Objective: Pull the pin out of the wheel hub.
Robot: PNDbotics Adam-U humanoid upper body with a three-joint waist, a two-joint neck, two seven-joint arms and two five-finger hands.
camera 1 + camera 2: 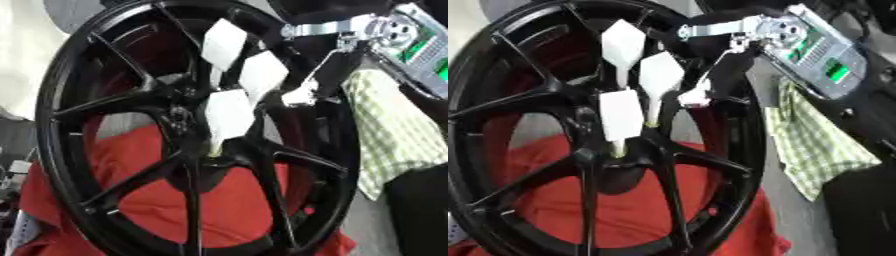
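**Right robot hand over the black wheel**

A black spoked wheel (188, 135) lies flat and fills most of both views, its hub (188, 120) just left of centre. The right robot hand (710, 55) comes in from two o'clock, its silver wrist near the rim. Its silver fingers (621, 115) reach over the wheel's upper right; the lowest of three white blocks is at the hub, where a small pale pin (616, 148) shows just beneath the block. The fingers are not touching the pin. The other two blocks stand on stems and spread toward twelve o'clock.

Under the wheel, from six to eight o'clock, lies a red cloth (175, 200). At three o'clock a green checked cloth (394, 125) lies just beyond the rim. The white blocks stand before the hub and hide part of it.
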